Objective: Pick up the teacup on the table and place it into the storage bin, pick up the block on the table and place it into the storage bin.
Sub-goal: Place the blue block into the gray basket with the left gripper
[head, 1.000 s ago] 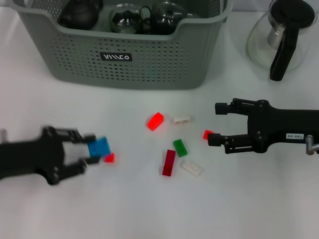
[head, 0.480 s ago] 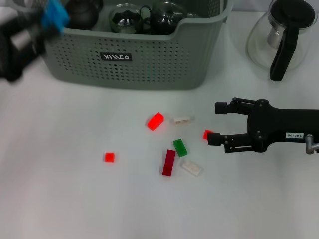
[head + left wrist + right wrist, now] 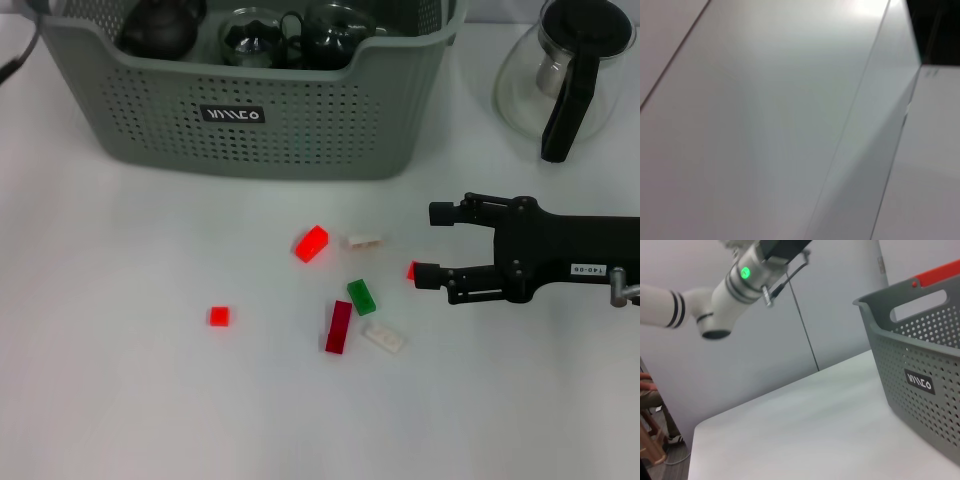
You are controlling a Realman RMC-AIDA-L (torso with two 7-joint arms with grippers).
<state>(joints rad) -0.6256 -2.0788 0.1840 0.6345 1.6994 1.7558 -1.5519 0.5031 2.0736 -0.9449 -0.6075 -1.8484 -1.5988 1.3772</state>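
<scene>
The grey-green perforated storage bin (image 3: 250, 110) stands at the back of the table and shows again in the right wrist view (image 3: 920, 370). Inside it sit dark tea vessels, among them a small glass teacup (image 3: 250, 38). Loose blocks lie on the white table in front of it: a red block (image 3: 311, 243), a white one (image 3: 364, 241), a green one (image 3: 361, 297), a dark red one (image 3: 339, 327), another white one (image 3: 385, 338) and a small red one (image 3: 218, 316). My right gripper (image 3: 432, 243) rests open at the right, its lower finger beside a red block (image 3: 411, 270). My left gripper is out of view.
A glass teapot with a black handle (image 3: 565, 70) stands at the back right. My raised left arm (image 3: 715, 295) shows in the right wrist view, high beside the bin. The left wrist view shows only a pale wall.
The left gripper carried a blue block from the front left up to the bin's left corner, then left the head view with it. The right gripper stayed in place.
</scene>
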